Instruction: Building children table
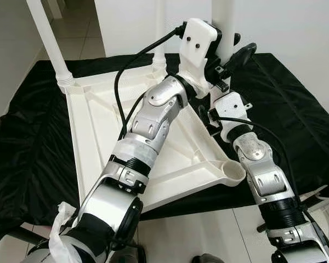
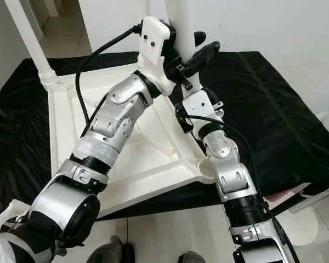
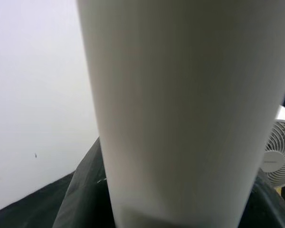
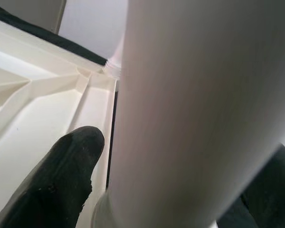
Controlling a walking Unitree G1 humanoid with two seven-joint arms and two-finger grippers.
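No legible text, label, number or sign anywhere.

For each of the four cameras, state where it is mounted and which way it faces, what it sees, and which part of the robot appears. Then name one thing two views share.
Left eye view: head, looking down at the upturned white tabletop; both arms show.
Right eye view: head, same scene.
Left wrist view: left wrist, close against the white table leg.
Right wrist view: right wrist, along one black finger.
Shared: both wrist views show that leg.

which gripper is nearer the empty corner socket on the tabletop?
Right. The right gripper is on the loose table leg, its arm passing beside the empty socket; the left gripper holds the same leg higher.
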